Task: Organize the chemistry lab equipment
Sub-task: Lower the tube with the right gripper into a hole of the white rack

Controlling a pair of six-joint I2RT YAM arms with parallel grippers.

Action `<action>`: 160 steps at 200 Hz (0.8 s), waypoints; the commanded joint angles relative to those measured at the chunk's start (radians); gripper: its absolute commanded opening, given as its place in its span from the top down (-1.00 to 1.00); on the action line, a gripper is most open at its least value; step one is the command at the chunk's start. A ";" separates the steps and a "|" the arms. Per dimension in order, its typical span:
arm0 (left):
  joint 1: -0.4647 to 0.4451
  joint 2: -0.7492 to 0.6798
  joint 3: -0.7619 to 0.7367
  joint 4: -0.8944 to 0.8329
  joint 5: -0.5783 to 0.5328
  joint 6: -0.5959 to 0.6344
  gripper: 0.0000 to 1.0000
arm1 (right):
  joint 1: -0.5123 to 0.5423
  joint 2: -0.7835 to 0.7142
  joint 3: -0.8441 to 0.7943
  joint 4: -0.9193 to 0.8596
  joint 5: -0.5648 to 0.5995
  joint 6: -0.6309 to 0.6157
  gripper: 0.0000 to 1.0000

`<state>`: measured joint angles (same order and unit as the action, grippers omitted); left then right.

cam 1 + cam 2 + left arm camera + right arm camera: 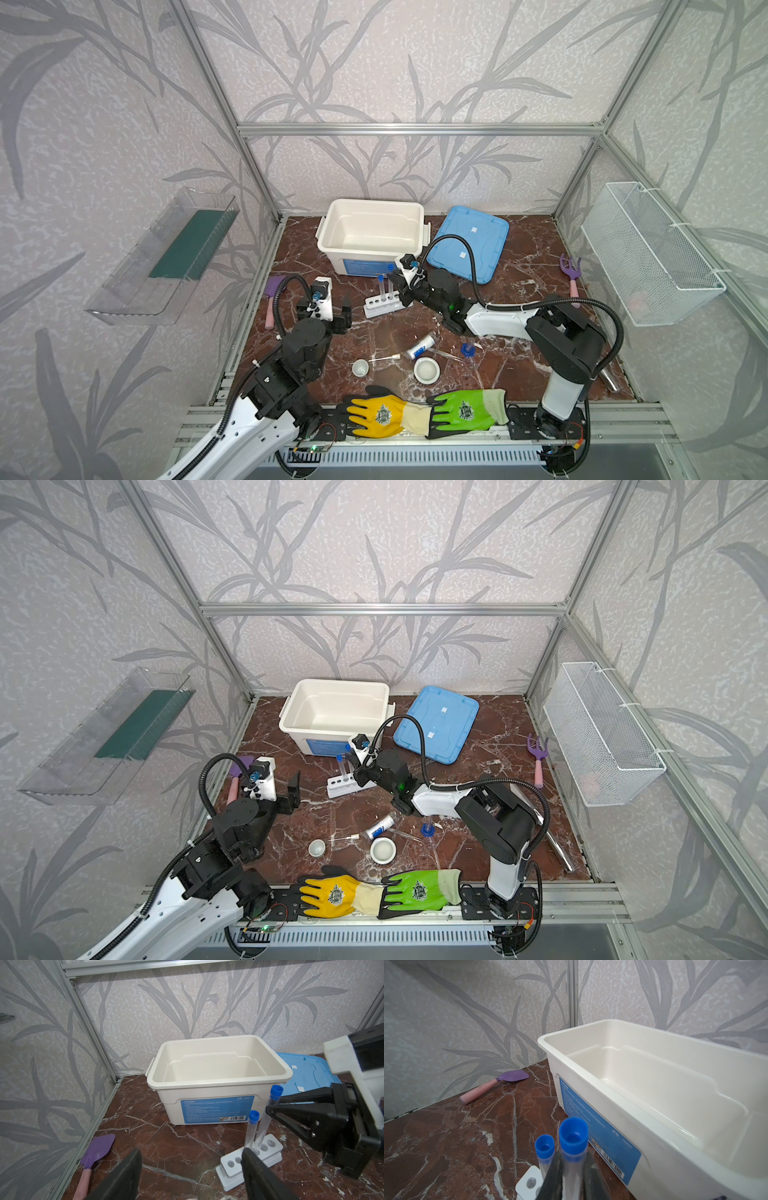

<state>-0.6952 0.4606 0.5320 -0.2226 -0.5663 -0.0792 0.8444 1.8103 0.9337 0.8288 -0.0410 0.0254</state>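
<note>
My right end effector (573, 1157) clamps a blue-capped test tube (573, 1133) that leans in the white rack (270, 1145) beside a second tube (252, 1126), just in front of the white bin (207, 1093). My left end effector (192, 1152) hangs wide open, empty, above the worktop (166, 1140) near the rack.

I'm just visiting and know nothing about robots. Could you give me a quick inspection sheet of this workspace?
Surface: brown marble tabletop, white-veined.
Job's things: two blue-capped tubes in white rack; vial, tweezers, white-capped tube, small dish, larger dish, blue-based vessel loose on tabletop.
Clutter: trowel, rake, yellow glove, green glove.
Grippers: left gripper open, empty; right gripper shut on the higher blue-capped tube.
Cables: black hoses arch over both arms.
Surroundings: white bin open, empty; blue lid beside it; wire basket, clear shelf on side walls.
</note>
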 commanded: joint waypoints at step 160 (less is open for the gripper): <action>0.027 0.005 -0.009 0.019 0.040 -0.008 -0.53 | 0.012 0.086 -0.035 0.135 0.032 0.017 0.80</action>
<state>-0.6727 0.4625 0.5316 -0.2226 -0.5323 -0.0792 0.8463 1.8774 0.9108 0.9020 -0.0326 0.0341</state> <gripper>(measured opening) 0.764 0.165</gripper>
